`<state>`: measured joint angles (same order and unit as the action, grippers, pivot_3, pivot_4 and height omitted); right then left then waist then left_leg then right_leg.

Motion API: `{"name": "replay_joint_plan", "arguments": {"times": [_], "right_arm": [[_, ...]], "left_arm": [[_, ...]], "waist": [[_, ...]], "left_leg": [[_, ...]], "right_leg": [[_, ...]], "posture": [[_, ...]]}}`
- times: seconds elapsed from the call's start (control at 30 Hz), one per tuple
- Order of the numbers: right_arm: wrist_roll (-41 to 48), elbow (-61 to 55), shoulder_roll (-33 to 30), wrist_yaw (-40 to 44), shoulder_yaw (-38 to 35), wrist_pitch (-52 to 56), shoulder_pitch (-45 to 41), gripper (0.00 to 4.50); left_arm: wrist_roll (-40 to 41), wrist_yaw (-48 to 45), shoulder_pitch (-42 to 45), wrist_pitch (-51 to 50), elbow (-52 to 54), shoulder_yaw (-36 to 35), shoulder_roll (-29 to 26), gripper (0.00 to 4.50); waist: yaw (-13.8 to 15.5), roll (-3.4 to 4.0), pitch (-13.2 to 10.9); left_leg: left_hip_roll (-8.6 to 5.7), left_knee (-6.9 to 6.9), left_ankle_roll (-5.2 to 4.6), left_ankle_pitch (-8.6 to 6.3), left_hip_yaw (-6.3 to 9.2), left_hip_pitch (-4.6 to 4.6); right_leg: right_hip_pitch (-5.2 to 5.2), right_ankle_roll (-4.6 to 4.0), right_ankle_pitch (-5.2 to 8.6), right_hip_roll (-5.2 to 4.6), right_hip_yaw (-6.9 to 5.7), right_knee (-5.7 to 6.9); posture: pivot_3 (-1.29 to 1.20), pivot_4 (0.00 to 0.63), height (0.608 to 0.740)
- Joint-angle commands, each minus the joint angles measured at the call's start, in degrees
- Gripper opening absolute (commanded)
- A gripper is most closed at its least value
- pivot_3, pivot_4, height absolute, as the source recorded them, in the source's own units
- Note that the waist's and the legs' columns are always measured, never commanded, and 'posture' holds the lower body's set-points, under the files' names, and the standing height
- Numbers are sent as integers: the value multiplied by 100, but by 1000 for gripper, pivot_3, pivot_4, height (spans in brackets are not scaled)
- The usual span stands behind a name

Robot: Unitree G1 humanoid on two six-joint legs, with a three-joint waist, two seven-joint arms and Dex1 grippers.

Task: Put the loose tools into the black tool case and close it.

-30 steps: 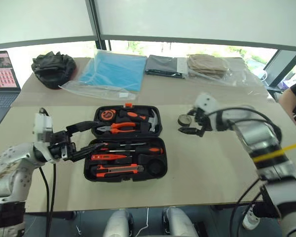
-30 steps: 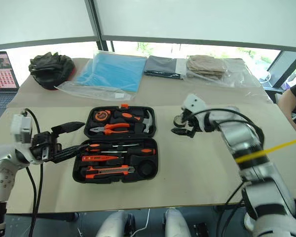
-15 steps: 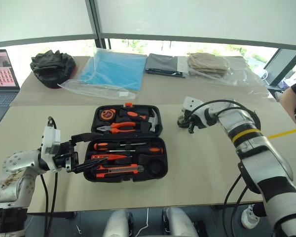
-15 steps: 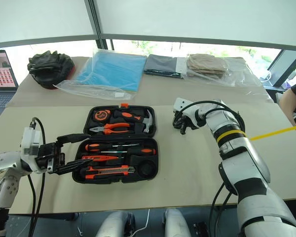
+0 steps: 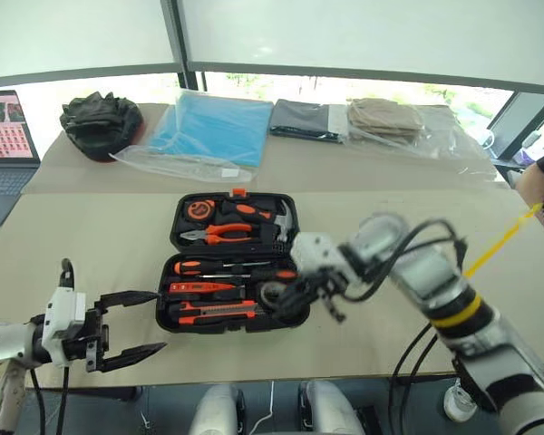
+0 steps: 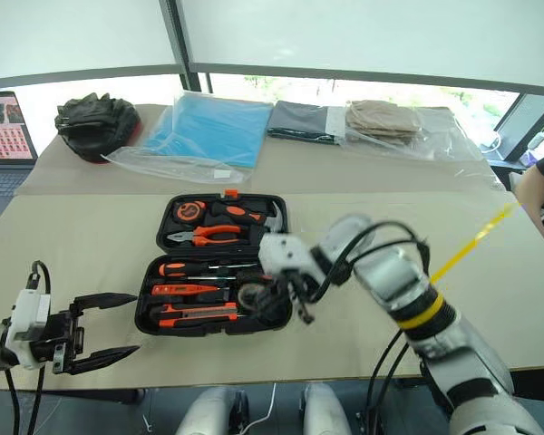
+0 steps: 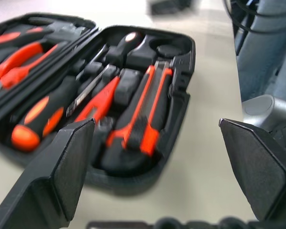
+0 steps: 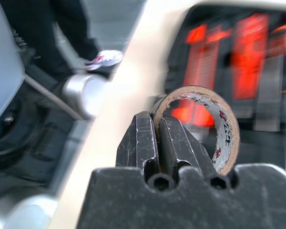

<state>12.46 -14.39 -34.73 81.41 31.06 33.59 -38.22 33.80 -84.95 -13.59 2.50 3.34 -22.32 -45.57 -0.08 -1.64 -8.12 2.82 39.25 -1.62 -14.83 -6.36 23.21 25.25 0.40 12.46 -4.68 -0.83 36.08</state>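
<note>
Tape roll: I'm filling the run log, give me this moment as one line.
right gripper: shut on tape roll, over open tool case | left gripper: open, empty, beside case | case lid: open

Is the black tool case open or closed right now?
Open. The black tool case lies spread flat on the table, both halves up, with the pliers and screwdrivers showing in their slots.

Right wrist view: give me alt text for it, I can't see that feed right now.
The right gripper is shut on the wall of the small black tape roll, one finger inside its cardboard core. Behind the roll lies the open black tool case with orange-handled tools, blurred, on the pale table.
</note>
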Motion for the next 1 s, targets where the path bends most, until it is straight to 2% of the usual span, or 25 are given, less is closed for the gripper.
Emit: {"name": "replay_joint_plan", "arguments": {"times": [0.03, 0.17, 0.4, 0.47, 0.57, 0.6, 0.67, 0.77, 0.97, 1.0], "right_arm": [[-187, -332, -214, -251, 24, 214, 75, 55], [-709, 64, -257, -488, 265, -323, 55, 55], [-977, 369, -224, -527, 422, -370, -35, 55], [-955, 354, -249, -472, 440, -287, -50, 793], [-826, 237, -275, -388, 348, -213, -87, 1663], [-729, 159, -388, -192, 314, -235, -119, 2116], [-119, -115, -589, 277, -46, -95, -100, 2116], [527, -71, -777, 412, -758, 11, -20, 2116], [696, 731, -1009, -35, -1762, -450, 573, 2116], [614, 941, -931, -222, -1907, -719, 670, 2148]], "left_arm": [[125, 16, -18, -17, 223, -172, -107, 4500], [106, 36, 81, -32, 175, -179, -147, 4500], [64, 111, 137, 10, 121, -188, -135, 4500], [58, 192, 138, -18, 126, -205, -118, 4500], [187, 385, 82, -277, 220, -281, -128, 4500], [205, 462, 72, -305, 241, -325, -113, 4500], [122, 687, 59, -334, 190, -442, -91, 4500], [135, 1162, 161, -402, 14, -720, 21, 4500], [12, 2163, 545, -533, -371, -1028, 286, 4500], [-86, 2368, 617, -569, -440, -1004, 314, 4235]], "waist": [[-5, 0, 0], [-30, -4, 3], [-53, -6, 4], [-55, -7, 4], [-35, -7, 4], [-32, -7, 4], [8, -5, 3], [28, -8, 2], [44, -11, 2], [43, -11, 2]], "left_leg": [[0, 5, -1, 1, 0, -1], [8, 8, 2, 5, -1, -12], [10, 7, 4, 6, -5, -13], [10, 7, 4, 6, -6, -14], [10, 7, 4, 6, -6, -15], [10, 7, 4, 6, -5, -15], [11, 7, 3, 5, -4, -11], [7, 7, -7, -5, 0, 1], [9, 7, -5, -10, 0, -5], [7, 7, -5, -9, -2, -8]], "right_leg": [[-2, -8, 2, 0, 0, 0], [-6, -22, 1, 13, 6, 3], [-7, -9, -7, 23, 5, 7], [-9, -8, -8, 23, 5, 5], [-10, -7, -8, 21, 5, 6], [-9, -7, -8, 21, 4, 5], [-8, -6, -7, 20, 3, 3], [-3, 4, -8, 16, 3, -4], [-10, 3, -8, 18, 2, -6], [-11, 3, -8, 17, 4, -5]], "posture": [[0, 150, 740], [0, 150, 740], [0, 150, 740], [0, 150, 740], [0, 150, 740], [0, 150, 740], [0, 150, 740], [0, 150, 740], [0, 150, 740], [0, 150, 740]]}}
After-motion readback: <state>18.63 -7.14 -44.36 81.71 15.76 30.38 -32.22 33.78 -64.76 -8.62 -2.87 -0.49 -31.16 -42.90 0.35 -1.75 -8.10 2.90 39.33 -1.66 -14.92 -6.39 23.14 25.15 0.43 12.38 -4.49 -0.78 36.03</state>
